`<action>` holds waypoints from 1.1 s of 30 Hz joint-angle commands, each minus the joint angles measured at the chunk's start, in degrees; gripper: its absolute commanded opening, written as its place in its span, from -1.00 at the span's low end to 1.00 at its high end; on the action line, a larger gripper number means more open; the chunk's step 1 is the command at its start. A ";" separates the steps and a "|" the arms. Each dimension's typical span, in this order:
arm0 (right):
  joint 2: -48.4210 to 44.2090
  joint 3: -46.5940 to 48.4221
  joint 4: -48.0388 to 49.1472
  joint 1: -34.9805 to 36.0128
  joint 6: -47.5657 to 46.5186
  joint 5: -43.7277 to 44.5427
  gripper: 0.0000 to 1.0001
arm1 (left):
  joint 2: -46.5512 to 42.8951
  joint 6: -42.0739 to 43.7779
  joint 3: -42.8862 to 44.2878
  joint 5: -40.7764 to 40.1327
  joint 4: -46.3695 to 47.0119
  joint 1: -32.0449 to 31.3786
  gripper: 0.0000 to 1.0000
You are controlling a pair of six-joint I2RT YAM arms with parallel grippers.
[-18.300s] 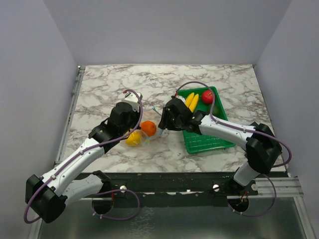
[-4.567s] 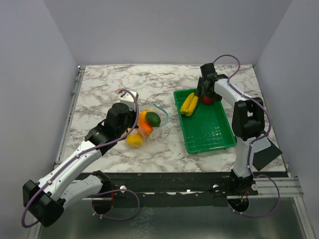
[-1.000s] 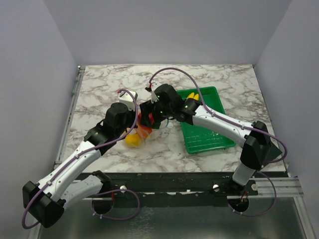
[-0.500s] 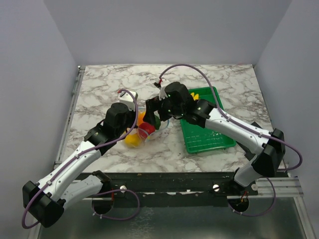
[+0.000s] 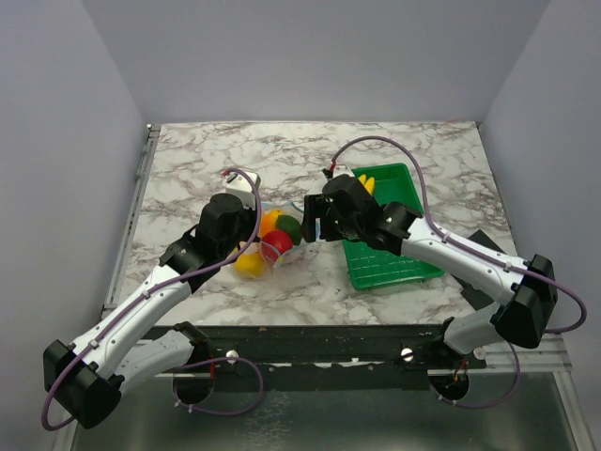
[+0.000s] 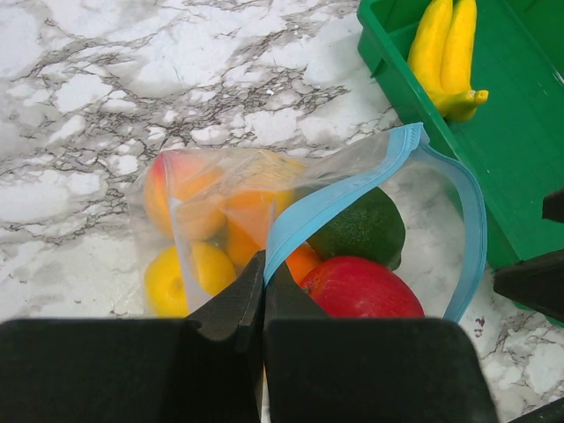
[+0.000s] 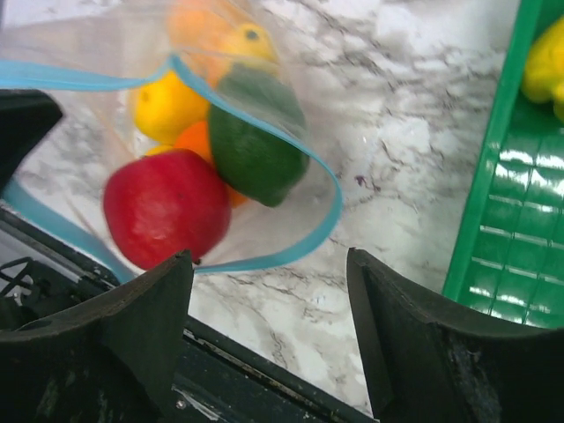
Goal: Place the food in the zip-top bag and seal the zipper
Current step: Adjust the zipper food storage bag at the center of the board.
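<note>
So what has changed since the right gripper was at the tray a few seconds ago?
The right gripper carried the red fruit from the green tray leftward into the zip-top bag, let it go and now stands open by the mouth. Unchanged: the left gripper shut on the zipper, the banana bunch in the tray.

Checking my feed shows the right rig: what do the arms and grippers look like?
The left arm and right arm have white shells, black joints and a loose purple cable each. The left gripper and right gripper have black wedge-shaped fingers.
</note>
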 commanded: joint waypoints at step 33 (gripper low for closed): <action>8.19 0.44 0.54 0.18 14.85 10.37 -0.99 | -1.97 0.16 -0.74 0.25 0.65 0.02 -1.00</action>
